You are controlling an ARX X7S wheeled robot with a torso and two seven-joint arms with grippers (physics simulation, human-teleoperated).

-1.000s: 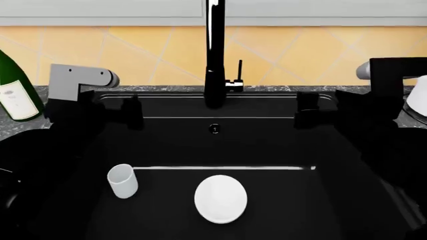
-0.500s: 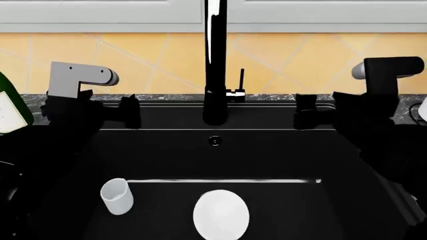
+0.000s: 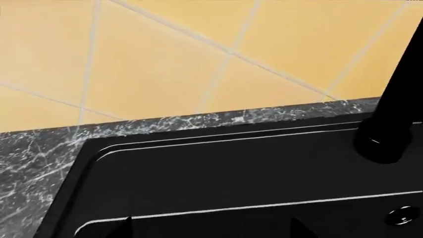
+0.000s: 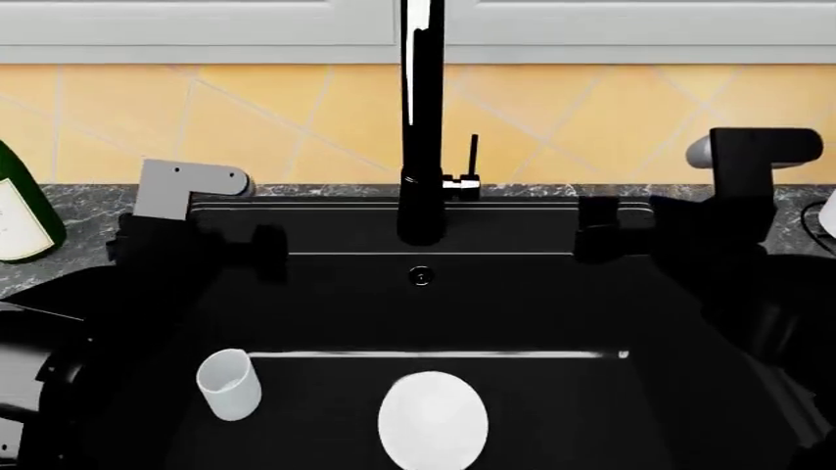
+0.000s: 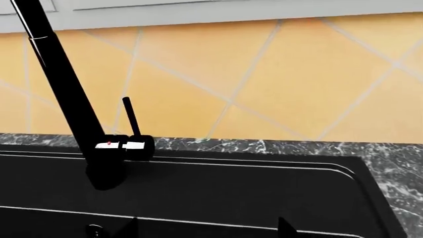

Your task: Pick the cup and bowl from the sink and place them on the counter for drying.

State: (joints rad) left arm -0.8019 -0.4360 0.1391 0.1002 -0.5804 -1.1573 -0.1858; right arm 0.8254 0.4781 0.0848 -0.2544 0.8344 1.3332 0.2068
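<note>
Now the left hand (image 4: 261,240) has dropped lower and nearer over the sink (image 4: 523,294); right hand (image 4: 598,227) unchanged. Both empty, fingers apart. Cup (image 4: 229,384) near-left and bowl (image 4: 433,419) near-centre sit untouched; cup grasp likely next.

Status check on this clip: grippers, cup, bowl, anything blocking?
Left gripper and right gripper empty, above the sink rear. Cup, bowl on sink floor, apart. Nothing blocking them.

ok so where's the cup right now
In the head view the cup stands upright in the sink, at its near left, just left of the bowl and apart from it.
</note>
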